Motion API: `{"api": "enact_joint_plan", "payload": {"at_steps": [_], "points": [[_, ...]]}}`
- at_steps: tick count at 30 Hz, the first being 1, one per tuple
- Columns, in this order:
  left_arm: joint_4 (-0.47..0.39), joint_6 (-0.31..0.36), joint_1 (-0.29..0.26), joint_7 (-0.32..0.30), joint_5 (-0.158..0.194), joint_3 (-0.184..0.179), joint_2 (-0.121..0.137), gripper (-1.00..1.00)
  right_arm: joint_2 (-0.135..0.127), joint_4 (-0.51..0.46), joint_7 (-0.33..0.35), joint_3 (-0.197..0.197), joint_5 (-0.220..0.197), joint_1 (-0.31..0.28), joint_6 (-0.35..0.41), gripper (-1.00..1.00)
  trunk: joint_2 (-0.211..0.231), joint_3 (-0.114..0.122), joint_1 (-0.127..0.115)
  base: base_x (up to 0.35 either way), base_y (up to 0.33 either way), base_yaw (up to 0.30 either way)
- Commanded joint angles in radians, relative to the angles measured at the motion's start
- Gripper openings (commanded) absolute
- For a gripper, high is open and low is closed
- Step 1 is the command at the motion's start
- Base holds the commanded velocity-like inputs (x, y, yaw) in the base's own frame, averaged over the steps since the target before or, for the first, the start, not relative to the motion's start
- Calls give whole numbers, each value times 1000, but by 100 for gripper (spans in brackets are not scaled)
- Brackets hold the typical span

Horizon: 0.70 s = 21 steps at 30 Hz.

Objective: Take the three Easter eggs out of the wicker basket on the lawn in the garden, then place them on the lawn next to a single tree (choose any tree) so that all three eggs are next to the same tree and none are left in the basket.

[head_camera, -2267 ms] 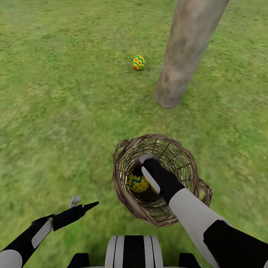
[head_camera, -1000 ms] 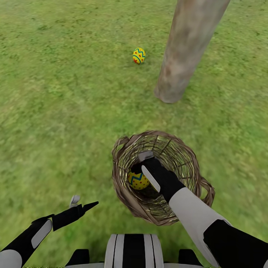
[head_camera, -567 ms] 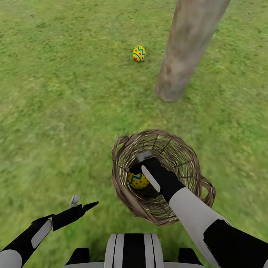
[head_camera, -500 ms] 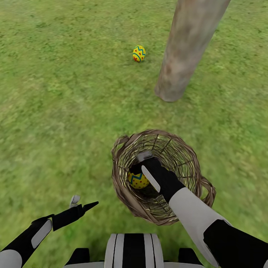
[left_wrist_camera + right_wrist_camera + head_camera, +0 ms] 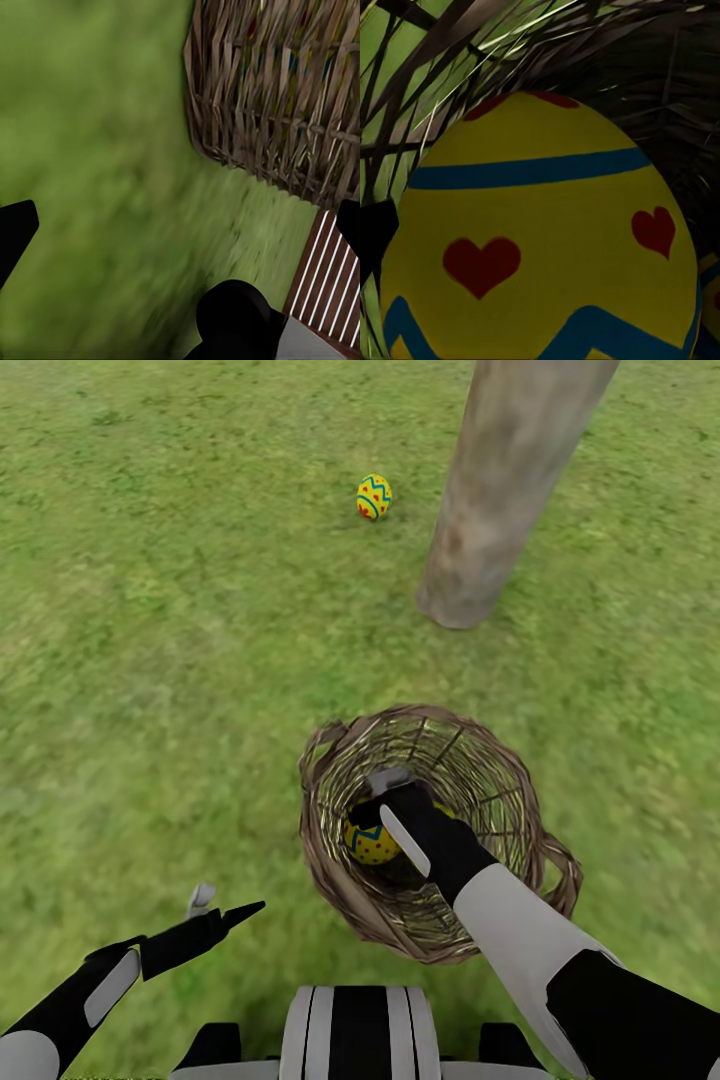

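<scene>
- The right gripper [image 5: 385, 805] is sunk inside the wicker basket [image 5: 500, 775], its fingers [image 5: 403, 842] reaching down at an Easter egg [image 5: 368, 844] on the basket floor.
- In the right wrist view that egg [image 5: 540, 240] looms directly ahead of the fingers, very close, with its blue bands running across the line of reach; the long axis seems to stand roughly crosswise to the approach, though I cannot be sure.
- Whether those fingers are spread or pinched on the egg I cannot tell; only 1 dark tip shows at the edge of the wrist view, beside the shell.
- A sliver of a 2nd egg [image 5: 709, 307] shows just beyond the 1st, deeper in the basket.
- Another egg [image 5: 374, 497] already lies on the lawn [image 5: 150, 610], near the tree [image 5: 490, 520] and far ahead of both sets of fingers.
- The left gripper [image 5: 220, 907] hovers over grass beside the basket, fingers spread and holding nothing; the woven wall [image 5: 277, 97] sits just ahead of it.
- Judgement: the right arm is plainly nearer, so the coming move turns on closing across the egg's narrow girth, then lifting straight up clear of the rim.
</scene>
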Motion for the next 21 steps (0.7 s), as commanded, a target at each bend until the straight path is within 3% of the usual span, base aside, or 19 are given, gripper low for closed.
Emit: {"api": "enact_joint_plan", "payload": {"at_steps": [1, 21], "points": [[0, 9, -1, 0, 11, -5, 1, 100, 0, 0, -9, 2, -10, -1, 3, 100, 0, -2, 0, 0, 0, 0], [-3, 9, -1, -14, 11, -5, 1, 100, 0, 4, -11, 3, -1, -1, 9, 100, 0, -29, 0, 0, 0, 24]]}}
